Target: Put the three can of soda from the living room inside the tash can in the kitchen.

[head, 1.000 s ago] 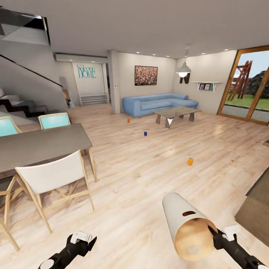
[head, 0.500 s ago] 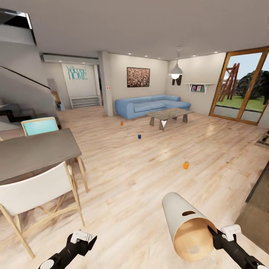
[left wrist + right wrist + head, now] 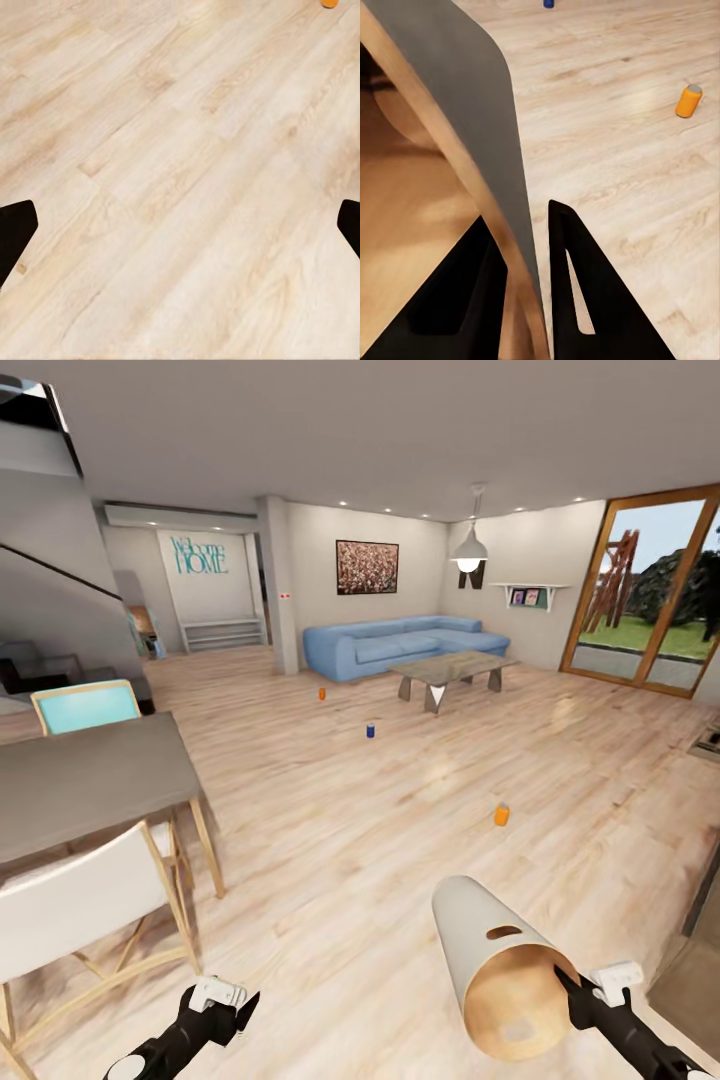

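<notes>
3 soda cans stand upright and well apart on the light wood floor [image 3: 330,830] of the living room: an orange can [image 3: 501,815] nearest the robot, a dark blue can [image 3: 370,731] farther out, and a second orange can [image 3: 322,694] beyond it, near the blue sectional sofa [image 3: 400,645]. Each is a small cylinder with a silver top, far smaller than the bin. In the right wrist view the near orange can [image 3: 688,101] stands on the boards and the dark blue can [image 3: 548,3] is cut by the picture's edge.

The trash can [image 3: 500,970], a tapered round bin pale outside and tan-brown inside, is held off the floor and tipped on its side, its open mouth toward the robot and an oval handle cut-out on its upper wall. Nothing can be made out inside it. The right gripper [image 3: 572,992] is clamped on the bin's rim; in the right wrist view, 1 black finger [image 3: 461,292] sits inside the wall and the other outside.

The left gripper [image 3: 232,1015] hangs low over bare floor, its fingers spread wide and holding nothing.

Beyond the cans stand a grey-brown low table [image 3: 452,672], a framed picture [image 3: 367,567], a pendant lamp [image 3: 468,552] and a wood-framed glass door [image 3: 645,595]. To the robot's left are a grey dining table [image 3: 85,785], a white chair [image 3: 75,905] and a turquoise chair [image 3: 85,706].
</notes>
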Available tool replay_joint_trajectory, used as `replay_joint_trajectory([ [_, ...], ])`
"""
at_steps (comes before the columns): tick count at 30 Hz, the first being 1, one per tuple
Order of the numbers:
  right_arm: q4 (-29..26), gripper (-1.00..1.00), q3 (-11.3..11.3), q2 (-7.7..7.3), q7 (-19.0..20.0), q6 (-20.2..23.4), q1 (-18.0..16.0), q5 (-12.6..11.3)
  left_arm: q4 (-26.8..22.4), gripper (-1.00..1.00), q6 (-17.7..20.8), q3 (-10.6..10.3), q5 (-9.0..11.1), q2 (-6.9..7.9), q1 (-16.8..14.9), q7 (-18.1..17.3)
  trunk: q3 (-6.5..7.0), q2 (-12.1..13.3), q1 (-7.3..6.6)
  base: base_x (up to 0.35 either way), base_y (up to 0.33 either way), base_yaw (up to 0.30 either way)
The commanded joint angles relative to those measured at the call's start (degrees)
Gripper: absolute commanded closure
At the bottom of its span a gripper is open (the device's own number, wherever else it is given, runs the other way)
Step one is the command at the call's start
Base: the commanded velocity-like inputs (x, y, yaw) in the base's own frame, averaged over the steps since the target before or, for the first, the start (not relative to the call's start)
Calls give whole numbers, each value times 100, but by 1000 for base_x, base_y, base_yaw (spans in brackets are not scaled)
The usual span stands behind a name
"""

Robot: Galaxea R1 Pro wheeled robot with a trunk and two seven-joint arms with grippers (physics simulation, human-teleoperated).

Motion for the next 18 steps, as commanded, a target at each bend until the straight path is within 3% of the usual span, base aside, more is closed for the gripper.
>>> replay_joint_trajectory([
  [1,-9,100,-10,1,26,7,-4,-67,0,-100,0,0,0,0,0,2,1,0,0,298,-116,0],
  [18,4,100,-6,2,27,6,-3,-67,0,-100,0,-1,-1,0,0,9,1,0,0,262,-192,0],
])
